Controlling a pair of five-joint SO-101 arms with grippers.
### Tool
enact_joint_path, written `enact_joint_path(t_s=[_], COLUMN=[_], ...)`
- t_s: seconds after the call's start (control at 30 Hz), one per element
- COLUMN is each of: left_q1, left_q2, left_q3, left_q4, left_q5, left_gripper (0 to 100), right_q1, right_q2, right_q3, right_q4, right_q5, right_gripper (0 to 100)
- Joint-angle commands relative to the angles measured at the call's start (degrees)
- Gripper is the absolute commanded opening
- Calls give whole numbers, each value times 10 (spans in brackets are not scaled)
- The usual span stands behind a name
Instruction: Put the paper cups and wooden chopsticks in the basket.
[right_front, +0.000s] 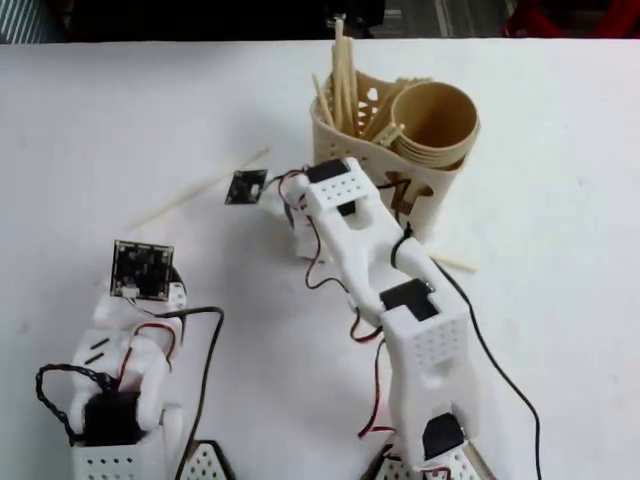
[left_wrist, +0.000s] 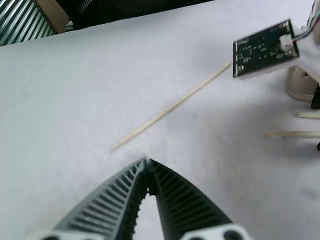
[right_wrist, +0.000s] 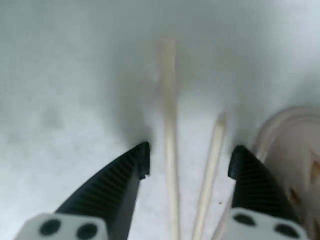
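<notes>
The right claw (right_wrist: 190, 152) stands open close over the table (right_front: 120, 110). Its dark jaws are spread wide, and two chopsticks (right_wrist: 170, 125) lie flat between them, touched by neither jaw. The stick nearer the basket-side jaw runs slightly askew to the other. Just outside that same jaw is the pale wall of the basket (right_front: 325, 140). The basket stands upright and holds a nested stack of paper cups (right_front: 438, 122) and a bundle of chopsticks (right_front: 343, 80) that pokes up past its rim. The left claw (left_wrist: 148, 162) is closed on nothing, its tips meeting, and is held over bare table. Just ahead of its tips, near but not touching, a lone chopstick (left_wrist: 170, 107) lies flat and runs diagonally away toward the right arm's camera board (left_wrist: 264, 47). On the side of the right arm away from the left claw, the end of another chopstick (right_front: 455, 263) pokes out onto the table near the basket's foot.
</notes>
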Motion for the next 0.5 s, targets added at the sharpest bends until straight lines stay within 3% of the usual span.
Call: enact_joint_path(t_s=[0.0, 0.13, 0.47], left_q1=[0, 0, 0], left_q2=[-7, -7, -7], left_q3=[-4, -4, -4], left_q4=[-10, -11, -11], left_q5=[-6, -6, -6], left_gripper=[27, 27, 27], right_q1=[0, -5, -24], right_q2=[5, 0, -35], right_q3=[0, 0, 3], right_q4=[29, 56, 110], right_q5=[1, 1, -4], right_gripper=[141, 86, 83])
